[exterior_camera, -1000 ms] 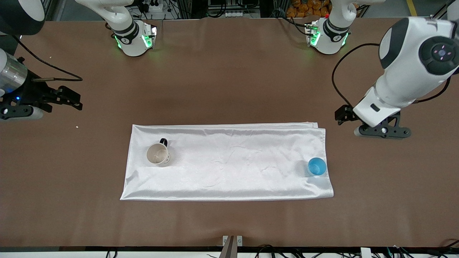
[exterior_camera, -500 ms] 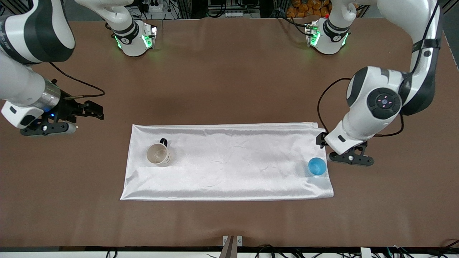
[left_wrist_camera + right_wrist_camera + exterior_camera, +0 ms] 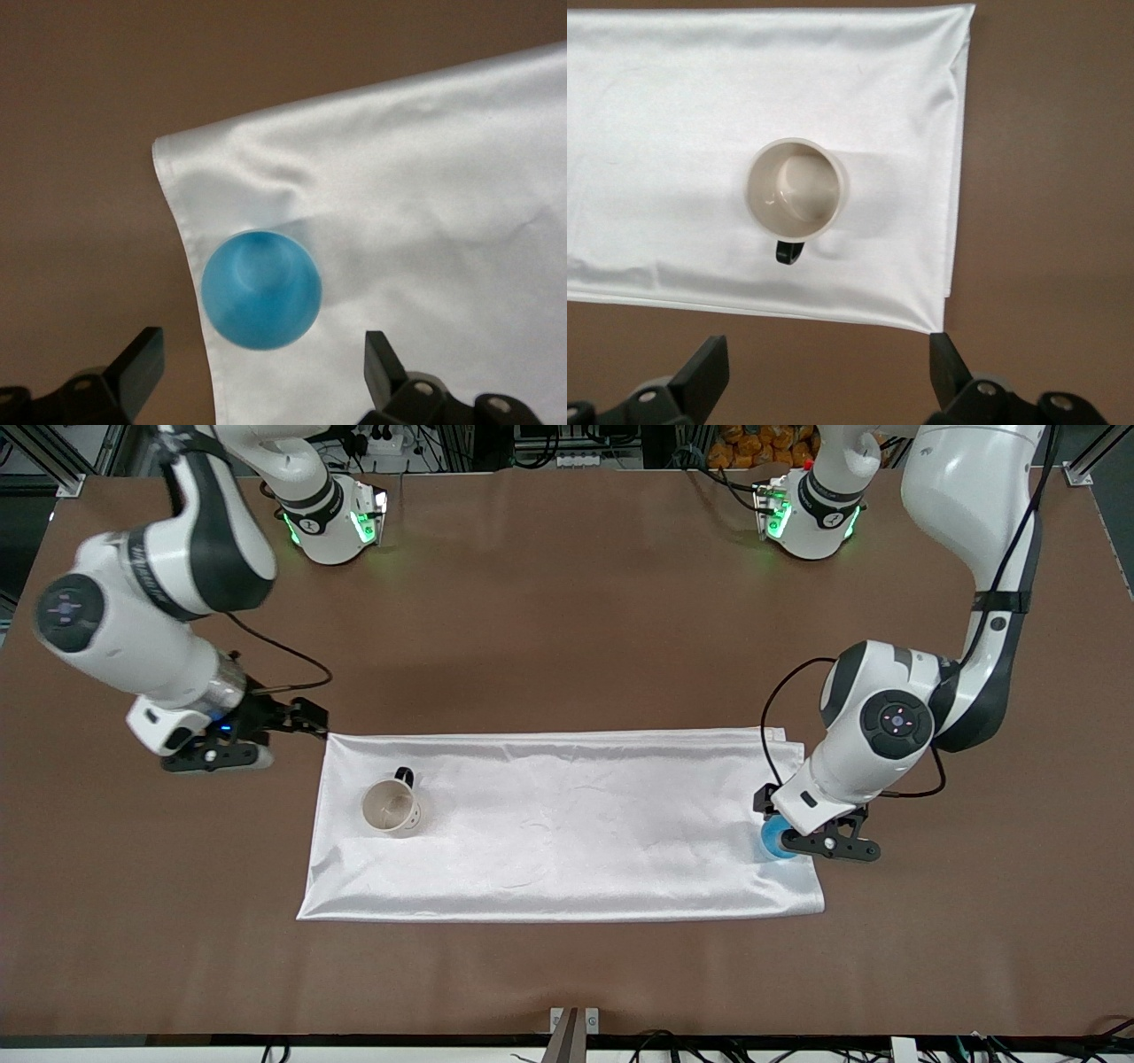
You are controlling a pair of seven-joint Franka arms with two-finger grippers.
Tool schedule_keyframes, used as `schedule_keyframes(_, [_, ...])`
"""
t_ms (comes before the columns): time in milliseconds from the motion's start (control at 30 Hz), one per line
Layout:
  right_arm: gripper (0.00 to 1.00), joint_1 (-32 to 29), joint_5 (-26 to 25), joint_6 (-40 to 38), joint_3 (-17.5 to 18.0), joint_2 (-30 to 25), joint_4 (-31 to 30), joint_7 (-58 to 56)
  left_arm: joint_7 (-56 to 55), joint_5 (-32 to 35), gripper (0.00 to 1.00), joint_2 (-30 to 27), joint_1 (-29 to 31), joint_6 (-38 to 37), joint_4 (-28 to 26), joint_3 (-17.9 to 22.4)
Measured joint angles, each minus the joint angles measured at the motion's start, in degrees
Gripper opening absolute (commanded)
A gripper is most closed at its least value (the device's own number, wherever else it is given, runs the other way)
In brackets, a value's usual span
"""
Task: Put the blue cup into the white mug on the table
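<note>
The blue cup [image 3: 774, 840], a small light-blue tapered plastic cup with no handle, is standing upright on the white satin cloth [image 3: 576, 824] in the lower half of the front view. It is right by the cloth's edge toward the left arm's end of the brown matte table [image 3: 567, 629]. I am seeing nothing inside it and nothing gripping it.

The left gripper [image 3: 261, 352] is hanging directly over the cup. Its fingers are spread wide, one on each side of the rim in the left wrist view and both clear of it. I cannot tell from these views how high it is sitting above the rim.

The small white ceramic mug with a dark handle [image 3: 390, 808] is standing upright and empty on the same cloth toward the right arm's end, well apart from the cup. The right gripper [image 3: 828, 354] is hovering over the bare table just off the cloth's upper corner at that end, near the mug but not over it. Its fingers are also wide open and holding nothing.

As I am judging it, the task is only at the reach. The grasp, the lift, the carry along the cloth and the drop into the mug are all yet to be done.
</note>
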Motion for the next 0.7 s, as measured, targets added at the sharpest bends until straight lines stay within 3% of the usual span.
schedule_keyframes(233, [1.00,3.0,-0.1,6.6,0.1,0.8,-5.0,2.3,-0.8,0.0,1.00,2.9,-0.7,4.2,0.1,-0.1])
schedule_keyframes(700, [1.00,3.8,-0.3,15.1,0.0,8.2,-5.6,2.3,-2.6,0.7,1.00,6.3,-1.8,7.5,0.4,-0.3])
